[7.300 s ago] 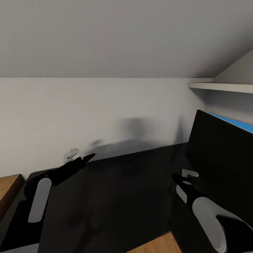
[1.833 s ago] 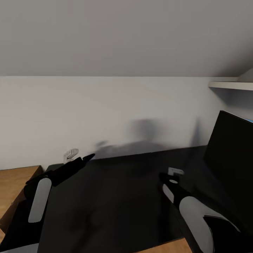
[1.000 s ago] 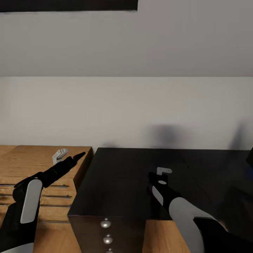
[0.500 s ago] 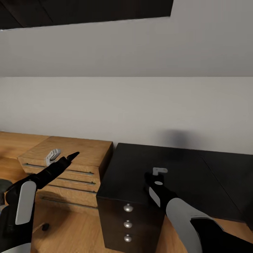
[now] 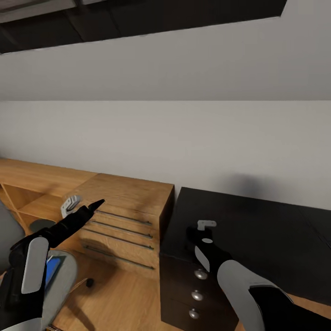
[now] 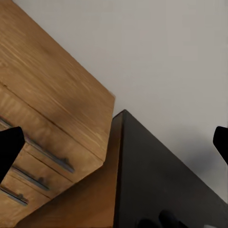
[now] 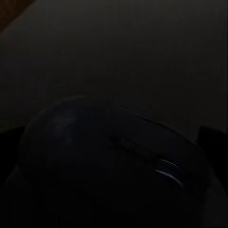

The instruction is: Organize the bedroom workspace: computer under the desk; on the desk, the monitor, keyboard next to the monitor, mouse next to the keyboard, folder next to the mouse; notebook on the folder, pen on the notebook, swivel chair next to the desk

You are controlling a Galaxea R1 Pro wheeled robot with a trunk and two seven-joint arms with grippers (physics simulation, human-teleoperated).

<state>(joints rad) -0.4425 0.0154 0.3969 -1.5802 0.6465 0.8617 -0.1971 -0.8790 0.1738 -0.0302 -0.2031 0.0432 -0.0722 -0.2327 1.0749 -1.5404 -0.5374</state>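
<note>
Mouse (image 7: 114,161) sits between the right gripper's (image 5: 198,234) two fingers in the right wrist view, a dark rounded lump with its scroll wheel showing, so that gripper looks clenched on it, above the near end of the desk (image 5: 257,234). A loose pinch on such a smooth, rounded shell could let it slide out while the base turns, dropping it onto the glossy top or past the drawer unit (image 5: 193,294) to the floor. The right arm reaches forward and low over the desk corner, forearm rising toward the wrist. The left gripper (image 5: 85,207) is spread and empty, pointing at the wood cabinet (image 5: 128,216); its arm stretches forward above the swivel chair (image 5: 64,276), where the blue folder (image 5: 53,269) lies on the seat.
</note>
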